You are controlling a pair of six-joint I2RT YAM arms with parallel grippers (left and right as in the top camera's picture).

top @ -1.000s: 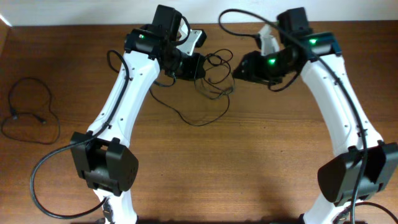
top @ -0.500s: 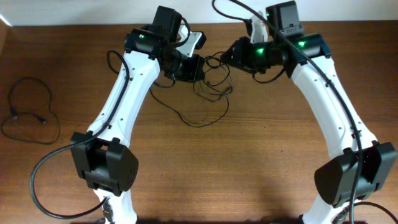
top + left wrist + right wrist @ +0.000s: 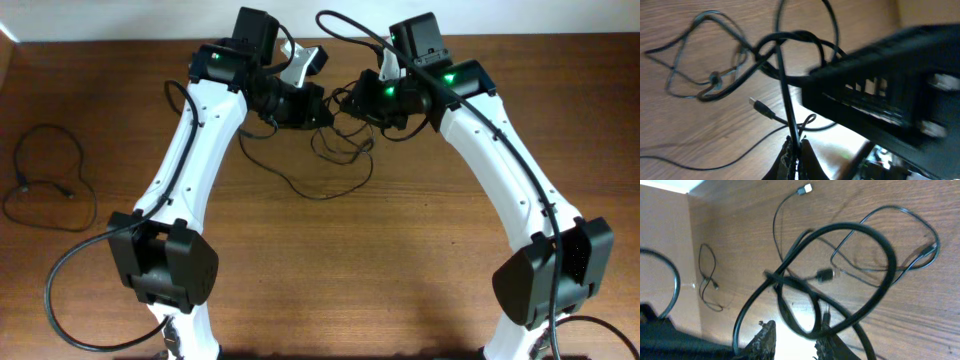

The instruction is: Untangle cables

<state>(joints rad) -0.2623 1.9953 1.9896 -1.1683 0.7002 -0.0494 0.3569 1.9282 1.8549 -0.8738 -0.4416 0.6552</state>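
Pinching cables (image 3: 783,86), left fingers (image 3: 808,162); right fingers (image 3: 765,338) apart.

Thin black cables (image 3: 340,145), loosely tangled

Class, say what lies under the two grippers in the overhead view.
Under the left gripper and right gripper hang the tangled cables, with loops dangling above the table. Strands directly beneath the gripper bodies are covered from overhead.

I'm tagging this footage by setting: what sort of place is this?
Probably a robotics test bench, not a home: a white left arm and right arm stand at a wooden table, with tangled black cables between them.
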